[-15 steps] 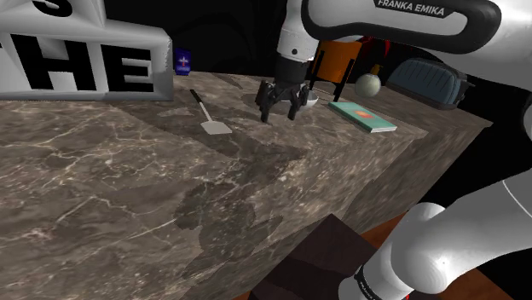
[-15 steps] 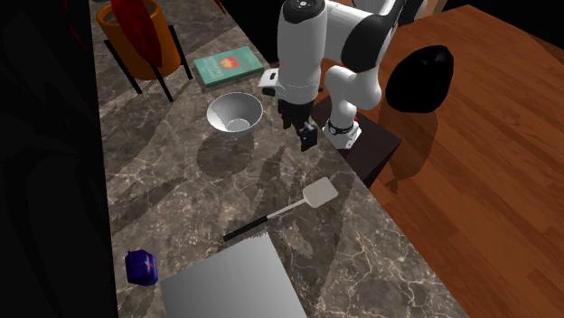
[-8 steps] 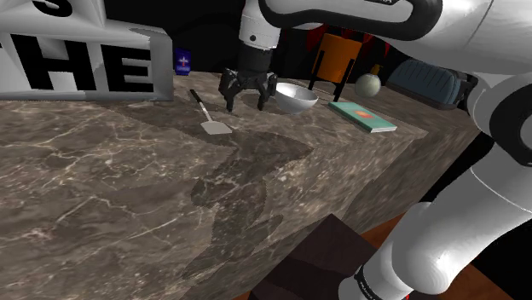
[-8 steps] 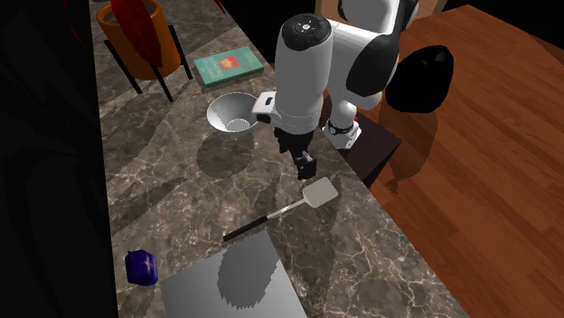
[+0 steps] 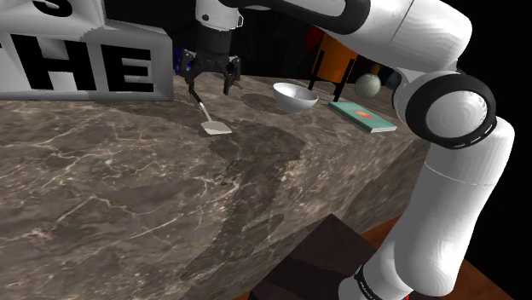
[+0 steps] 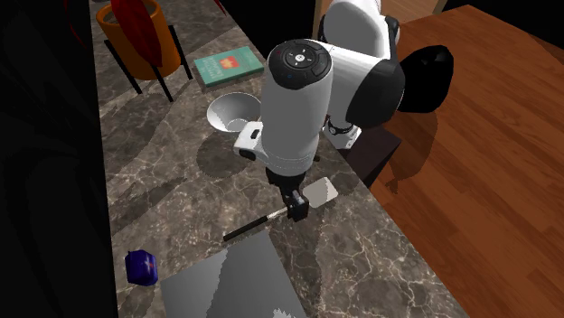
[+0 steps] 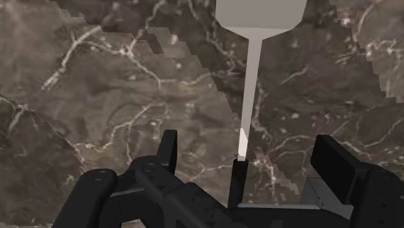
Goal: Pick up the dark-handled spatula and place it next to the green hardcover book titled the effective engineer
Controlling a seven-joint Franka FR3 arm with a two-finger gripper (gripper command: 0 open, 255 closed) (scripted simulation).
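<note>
The spatula (image 5: 211, 119) lies flat on the marble counter (image 5: 128, 196), its pale blade (image 6: 321, 191) toward the counter's front edge and its dark handle (image 6: 246, 229) toward the grey box. My gripper (image 5: 208, 85) hovers open just above the handle end, clear of it. In the wrist view the pale shaft (image 7: 250, 91) runs out between my fingers (image 7: 168, 152), which stand wide apart around it, gripper (image 7: 251, 157). The green book (image 5: 364, 117) lies flat near the counter's far end, in the second exterior view book (image 6: 228, 68).
A white bowl (image 5: 295, 96) sits between spatula and book. An orange pot on a black stand (image 6: 136, 36) and a white ball (image 5: 368, 84) stand beyond the book. A lettered grey box (image 5: 81, 64) and a blue can (image 6: 142, 266) flank the spatula's handle side.
The arm has swung from beside the bowl to the shoulder view's left, bringing the open gripper over the spatula's handle. The spatula, bowl and book have not moved.
</note>
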